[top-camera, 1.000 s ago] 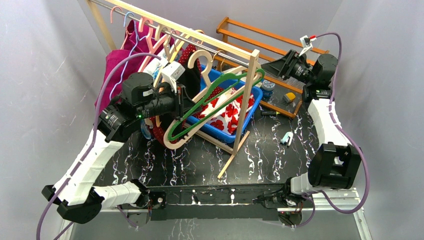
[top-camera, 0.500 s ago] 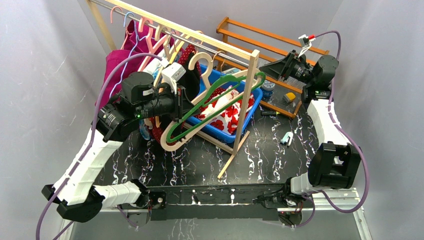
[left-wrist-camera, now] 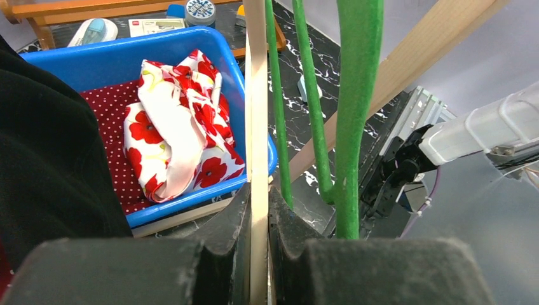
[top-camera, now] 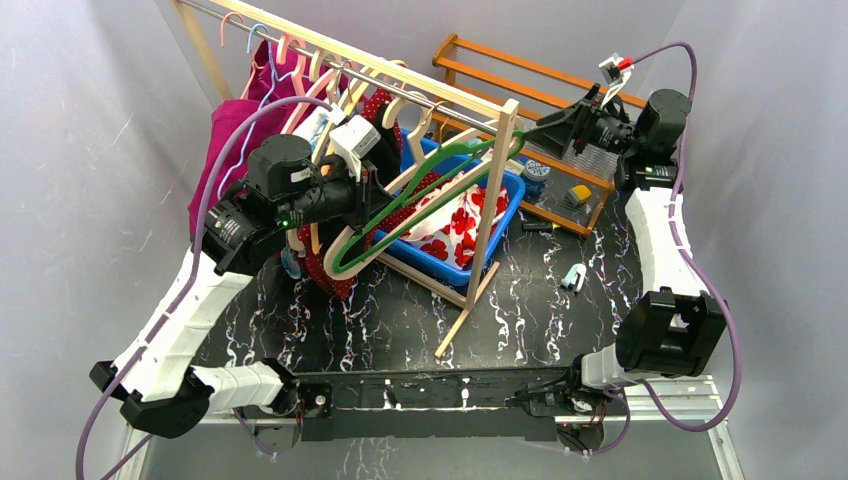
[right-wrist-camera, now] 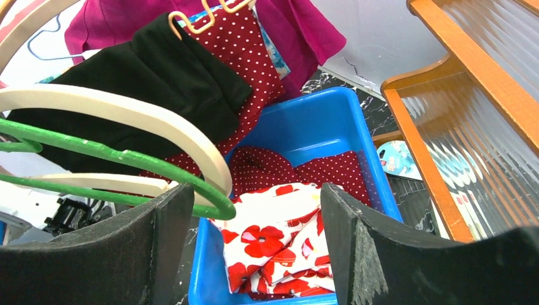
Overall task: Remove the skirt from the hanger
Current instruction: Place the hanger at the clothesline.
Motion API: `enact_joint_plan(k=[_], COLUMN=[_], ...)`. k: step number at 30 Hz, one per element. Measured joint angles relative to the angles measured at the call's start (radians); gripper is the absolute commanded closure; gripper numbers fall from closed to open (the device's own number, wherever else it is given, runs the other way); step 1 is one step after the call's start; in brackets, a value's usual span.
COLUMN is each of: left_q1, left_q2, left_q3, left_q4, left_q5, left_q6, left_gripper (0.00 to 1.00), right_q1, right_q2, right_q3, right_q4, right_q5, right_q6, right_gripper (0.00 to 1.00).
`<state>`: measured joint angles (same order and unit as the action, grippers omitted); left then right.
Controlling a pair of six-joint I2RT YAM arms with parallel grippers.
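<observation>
The white skirt with red flowers (top-camera: pixel 455 220) lies crumpled in the blue bin (top-camera: pixel 507 212), on a red polka-dot cloth; it also shows in the left wrist view (left-wrist-camera: pixel 184 127) and the right wrist view (right-wrist-camera: pixel 279 235). My left gripper (top-camera: pixel 373 196) (left-wrist-camera: pixel 257 197) is shut on the flat bar of a bare cream hanger (left-wrist-camera: pixel 257 95) and holds it tilted over the bin. A green hanger (left-wrist-camera: pixel 359 95) (top-camera: pixel 430 195) rests against it. My right gripper (top-camera: pixel 545 125) (right-wrist-camera: pixel 254 190) is open and empty, high above the bin's far right, by the hangers' tips (right-wrist-camera: pixel 210 190).
A wooden clothes rack (top-camera: pixel 492 210) stands over the bin, with several hangers, a magenta garment (top-camera: pixel 235 130) and a black garment (right-wrist-camera: pixel 140 82). An orange wooden shelf (top-camera: pixel 560 80) stands at the back right. Small items (top-camera: pixel 573 278) lie on the black marbled table.
My left arm has kept the cream and green hangers in much the same place. My right gripper has risen slightly, still open.
</observation>
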<state>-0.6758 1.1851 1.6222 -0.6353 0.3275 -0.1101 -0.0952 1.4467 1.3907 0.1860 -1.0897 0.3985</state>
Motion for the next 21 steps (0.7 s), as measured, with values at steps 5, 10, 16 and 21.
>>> enact_joint_plan(k=[5, 10, 16, 21], left_q1=[0.000, 0.000, 0.000, 0.000], left_q2=[0.014, 0.103, 0.159, 0.139], left_q3=[0.022, 0.147, 0.234, 0.235], left_q4=[-0.012, -0.060, -0.076, -0.063], left_q5=[0.001, -0.006, 0.031, 0.058], left_q6=[-0.041, -0.138, -0.256, -0.311], left_gripper=[1.00, 1.00, 1.00, 1.00], right_q1=[0.000, -0.014, -0.055, -0.054], right_q2=[-0.006, -0.006, -0.035, -0.084], right_q3=[-0.056, -0.044, -0.027, -0.027], right_q4=[0.068, 0.048, 0.048, 0.050], right_q5=[0.017, 0.080, 0.151, 0.168], right_q6=[0.069, 0.137, 0.214, 0.238], right_gripper=[0.19, 0.18, 0.17, 0.17])
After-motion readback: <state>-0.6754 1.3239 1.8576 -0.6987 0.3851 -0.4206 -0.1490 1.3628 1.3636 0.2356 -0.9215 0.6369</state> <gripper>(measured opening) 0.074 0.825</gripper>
